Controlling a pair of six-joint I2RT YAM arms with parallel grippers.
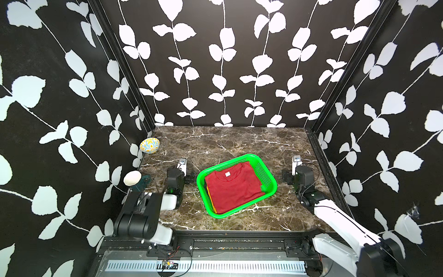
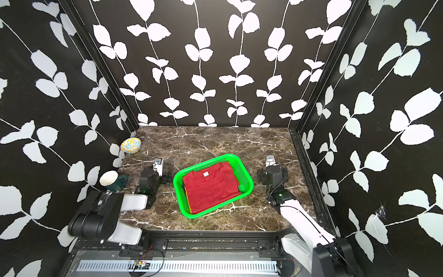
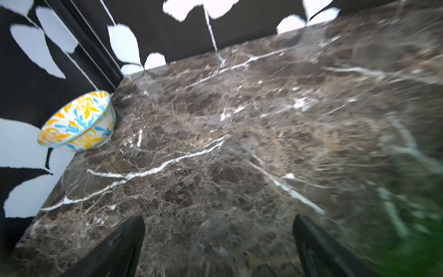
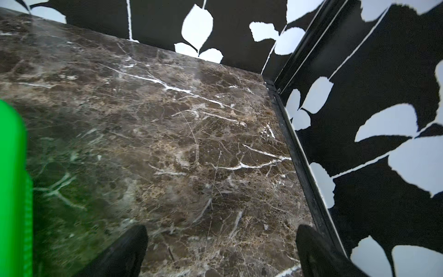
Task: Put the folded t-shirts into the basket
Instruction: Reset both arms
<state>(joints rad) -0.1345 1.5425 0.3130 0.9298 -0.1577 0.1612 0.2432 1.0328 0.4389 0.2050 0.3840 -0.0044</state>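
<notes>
The green basket (image 1: 217, 215) (image 2: 191, 215) stands mid-table, turned a little askew. A folded red t-shirt (image 1: 232, 189) (image 2: 211, 187) lies on top inside it, white neck label up. Under its left side peek a yellow edge (image 1: 211, 203) and a black edge (image 1: 205, 184) of other folded t-shirts. My left gripper (image 1: 190, 177) (image 3: 219, 230) hovers just left of the basket, open and empty over bare marble. Right of the basket is my right gripper (image 1: 286, 177) (image 4: 221, 237), also open and empty. The basket's green wall (image 4: 12, 179) shows in the right wrist view.
A blue-and-yellow patterned bowl (image 1: 149, 145) (image 3: 79, 122) leans at the back left corner. A teal mug with a white inside (image 1: 134, 179) sits by the left wall behind my left arm. Black leaf-patterned walls close three sides of the marble table (image 1: 239, 144).
</notes>
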